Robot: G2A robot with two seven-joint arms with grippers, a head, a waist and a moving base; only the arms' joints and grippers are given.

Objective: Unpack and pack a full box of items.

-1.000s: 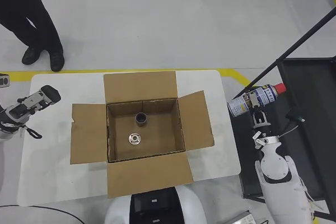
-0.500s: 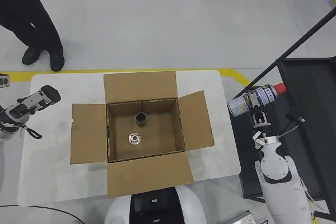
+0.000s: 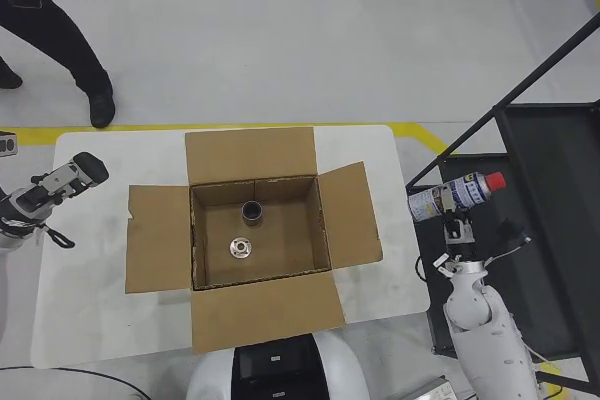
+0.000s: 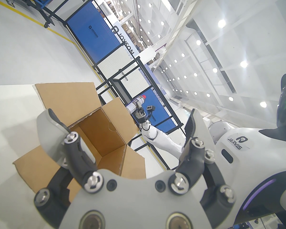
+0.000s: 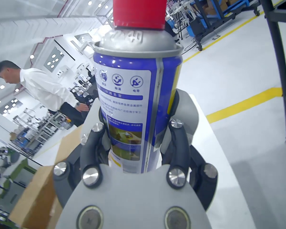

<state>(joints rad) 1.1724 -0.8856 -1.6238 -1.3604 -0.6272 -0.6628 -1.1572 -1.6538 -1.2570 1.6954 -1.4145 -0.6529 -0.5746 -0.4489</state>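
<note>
An open cardboard box (image 3: 160,240) sits mid-table with its flaps spread. On its floor lie a small dark cylinder (image 3: 251,211) and a round metal part (image 3: 239,246). My right gripper (image 3: 452,212) hangs off the table's right edge, shut on a blue spray can (image 3: 456,195) with a red cap, held sideways above the floor. In the right wrist view the can (image 5: 138,91) stands between the right gripper's (image 5: 140,108) fingers. My left gripper (image 3: 80,172) is over the table's left side, open and empty; the left wrist view shows the left gripper (image 4: 121,122) facing the box (image 4: 97,129).
A black metal rack (image 3: 560,200) stands just right of the table, close to the spray can. The white table (image 3: 90,300) has bare surface left of the box and in front of it. A yellow line runs along the floor behind.
My right arm has drawn the spray can a little nearer to the robot's body, still beside the table's right edge. The left arm has not moved.
</note>
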